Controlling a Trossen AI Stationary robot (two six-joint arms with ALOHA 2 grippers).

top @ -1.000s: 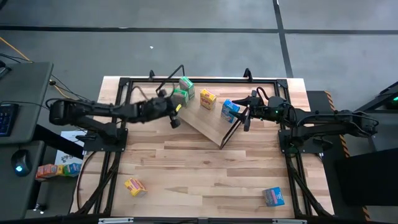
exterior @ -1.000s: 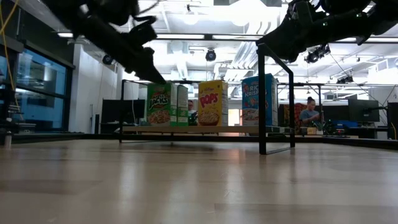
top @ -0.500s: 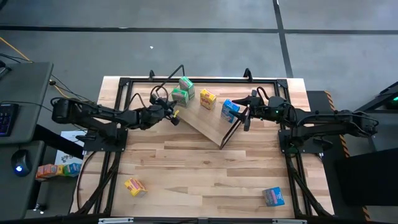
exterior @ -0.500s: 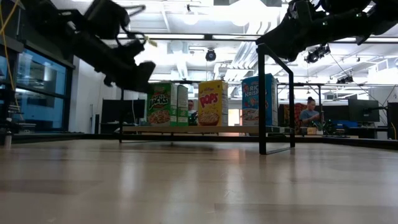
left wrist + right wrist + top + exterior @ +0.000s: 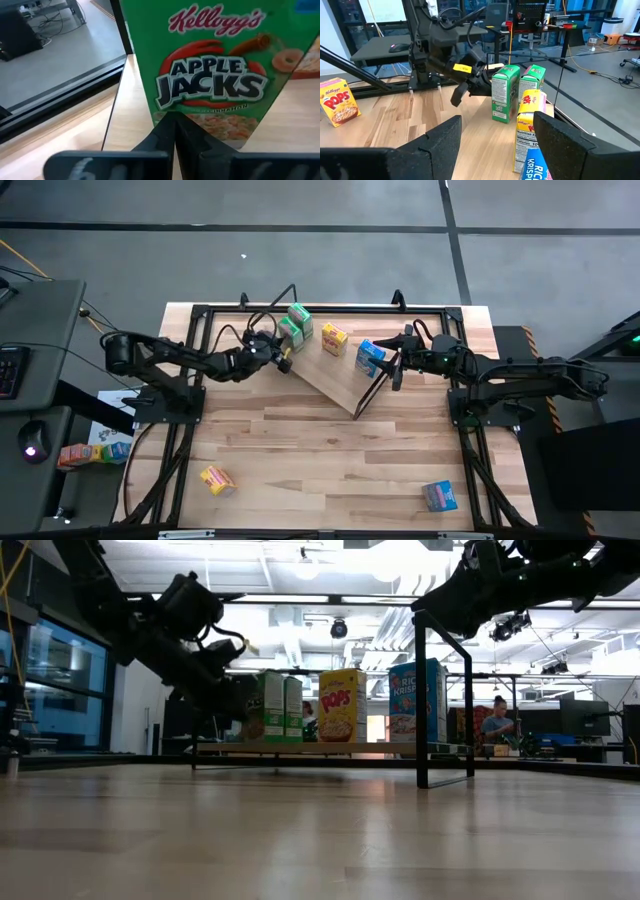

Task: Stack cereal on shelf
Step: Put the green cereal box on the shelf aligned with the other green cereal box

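High view: left gripper (image 5: 284, 360) sat just beside near green box (image 5: 291, 334) on shelf (image 5: 330, 378), jaws pressed closed, empty. Right gripper (image 5: 393, 366) waited near blue box (image 5: 370, 356), jaws spread.

Table (image 5: 330, 450): light wood — carries the tilted shelf (image 5: 335, 380), a yellow box (image 5: 217, 479), a blue box (image 5: 439, 496).
Shelf: two green boxes (image 5: 294, 325), yellow box (image 5: 333, 339), blue box (image 5: 370, 357) — upright.

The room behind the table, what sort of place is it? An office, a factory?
Most likely a robotics lab or open workshop. Behind the wooden table are desks with monitors, a person seated at one, bright ceiling lights and exposed ducts, plus cables trailing over a grey floor.
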